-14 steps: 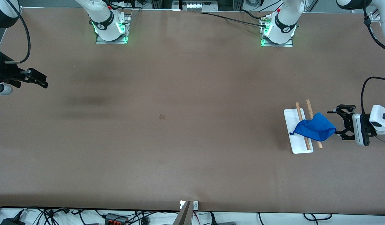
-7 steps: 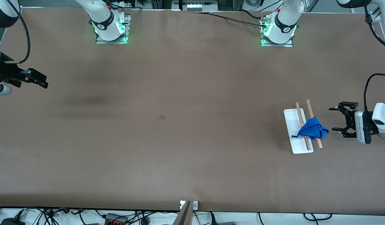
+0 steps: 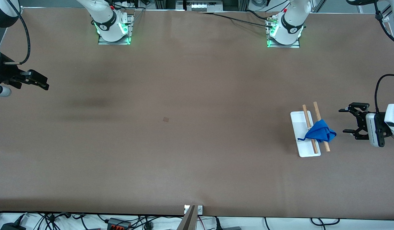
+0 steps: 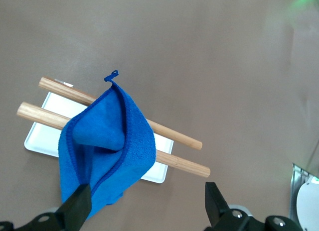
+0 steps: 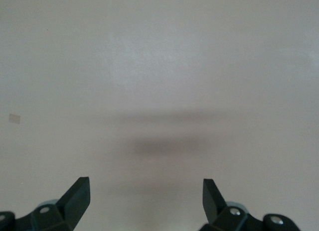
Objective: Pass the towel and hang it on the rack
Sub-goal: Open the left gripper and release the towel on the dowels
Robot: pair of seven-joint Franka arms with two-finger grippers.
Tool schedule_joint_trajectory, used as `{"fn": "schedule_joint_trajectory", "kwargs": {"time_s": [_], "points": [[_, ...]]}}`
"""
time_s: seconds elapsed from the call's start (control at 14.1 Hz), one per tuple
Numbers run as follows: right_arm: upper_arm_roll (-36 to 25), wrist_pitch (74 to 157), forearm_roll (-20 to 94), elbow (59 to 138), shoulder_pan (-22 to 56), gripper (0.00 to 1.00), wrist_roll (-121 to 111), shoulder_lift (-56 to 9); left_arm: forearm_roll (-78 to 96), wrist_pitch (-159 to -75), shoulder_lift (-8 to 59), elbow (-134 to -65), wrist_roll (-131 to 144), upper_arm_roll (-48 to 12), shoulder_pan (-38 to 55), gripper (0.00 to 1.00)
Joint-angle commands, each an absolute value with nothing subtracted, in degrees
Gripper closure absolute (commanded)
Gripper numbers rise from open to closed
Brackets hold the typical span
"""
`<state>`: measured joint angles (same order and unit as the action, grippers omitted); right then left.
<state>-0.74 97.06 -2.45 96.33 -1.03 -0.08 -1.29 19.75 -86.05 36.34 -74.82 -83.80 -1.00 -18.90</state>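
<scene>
No writing is readable. The towel [image 3: 320, 134] drapes the rack [image 3: 300, 134], lower right; left hand [image 3: 346, 120] beside it and right hand [image 3: 40, 81], upper left, both gape empty.

We've got a bright blue towel [image 3: 320, 134] with darker blue edging and a matching loop tag, on a rack [image 3: 300, 123] with a white base and light-brown wooden bars. Plain brown table [image 3: 184, 143], black gripper fingers [image 4: 75, 208].

Even, bright overhead light; soft blurred shadows on the table [image 3: 197, 127]; right wrist view looks washed out, perhaps overexposed.
</scene>
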Motion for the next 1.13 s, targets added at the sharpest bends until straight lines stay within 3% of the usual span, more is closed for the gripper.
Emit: {"fn": "schedule_joint_trajectory", "kwargs": {"time_s": [0.0,0.64,1.06], "points": [[-0.7,96.42,-1.67,97.21,-0.97,0.0,0.79,0.18,17.84,-83.77,33.58,-74.53,-78.77,-1.49,-18.64,0.0],[-0.88,97.12,-1.49,96.86,-1.23,0.0,0.79,-0.18,16.0,-68.13,35.07,-58.21,-49.95,-1.94,-14.68,0.0],[-0.97,97.56,-1.41,96.86,-1.32,0.0,0.7,-0.35,15.56,-62.84,34.02,-53.27,-36.57,1.67,-11.42,0.0]]}}
